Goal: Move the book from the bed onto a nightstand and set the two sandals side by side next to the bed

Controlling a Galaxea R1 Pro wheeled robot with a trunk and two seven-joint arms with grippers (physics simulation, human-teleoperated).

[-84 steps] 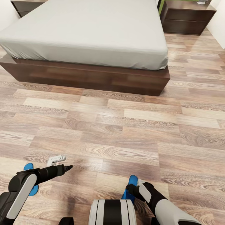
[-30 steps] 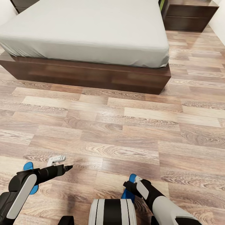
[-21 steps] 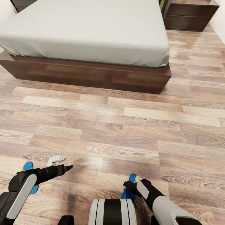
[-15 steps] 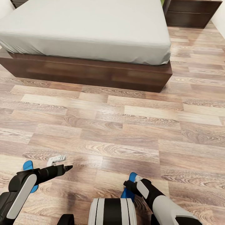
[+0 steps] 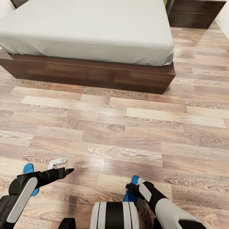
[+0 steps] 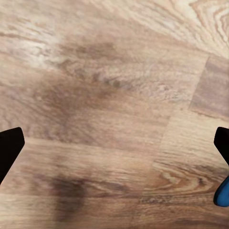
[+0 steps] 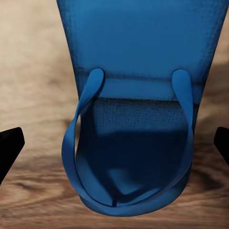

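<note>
The bed [image 5: 92,28] with its pale mattress and dark base stands at the far side of the wood floor; no book shows on the part of it in view. A dark nightstand [image 5: 194,14] sits to its right. One blue sandal [image 5: 29,169] lies on the floor beside my left arm, and its edge shows as a blue sandal tip [image 6: 222,195]. My left gripper [image 5: 68,165] [image 6: 114,152] is open over bare floor. The other sandal [image 5: 131,192] [image 7: 131,95] lies under my right wrist, straps up. My right gripper [image 7: 114,143] hangs open above it, fingers wide on either side.
A corner of a second dark cabinet [image 5: 18,2] peeks out at the bed's far left. Wood-plank floor [image 5: 127,127] stretches between me and the bed. My trunk [image 5: 114,216] sits at the near edge.
The whole view has shifted a little, so the bed and nightstand sit higher in the picture. My right forearm has crept slightly over its sandal. The left arm holds still.
</note>
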